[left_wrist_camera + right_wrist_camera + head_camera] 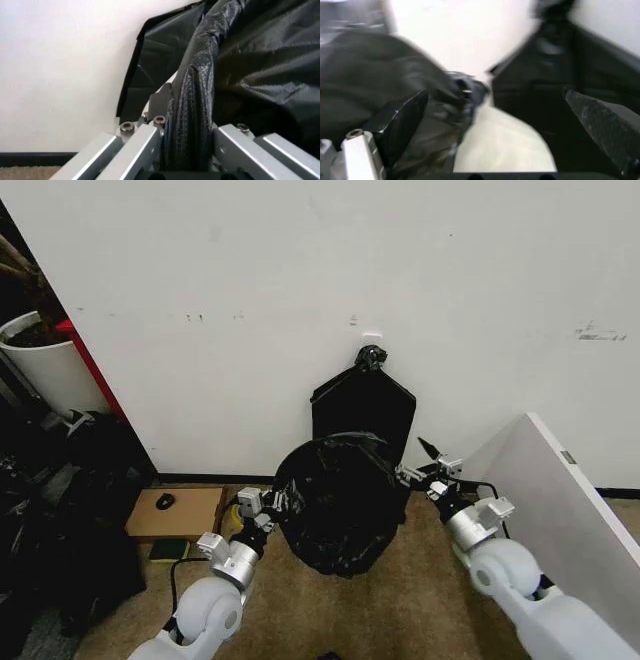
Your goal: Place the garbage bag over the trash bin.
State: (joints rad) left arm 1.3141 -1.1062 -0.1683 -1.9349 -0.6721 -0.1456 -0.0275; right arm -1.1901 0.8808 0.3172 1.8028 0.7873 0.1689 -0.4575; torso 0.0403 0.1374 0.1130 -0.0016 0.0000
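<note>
The garbage bag (338, 502) is thin, glossy black plastic, very crinkled, and it makes a loose rounded bulge held above the beige carpet floor (400, 600), between the two arms and in front of the white wall (250, 300). Its surface catches small highlights on the folds. In the left wrist view the plastic (260, 71) shows a fine embossed texture, and a bunched edge of it runs down between the metal fingers (137, 150).

The left end effector (262, 508) is at the left edge of the bag, and it is closed narrow on this bunched plastic. The right end effector (428, 465) is at the right edge of the bag, near its top. Its two dark fingers stand wide apart: one finger (402, 120) lies against the bag plastic (375, 75), and the other finger (605, 127) is free, well apart from it.

Behind the bag, a flat smooth black bundle (364, 405) with a knotted top hangs on the wall. The trash bin cannot be made out; the bag covers the place between the arms. A white board (560, 490) stands tilted at the right, and a flat cardboard box (178, 512) lies on the floor at the left.
</note>
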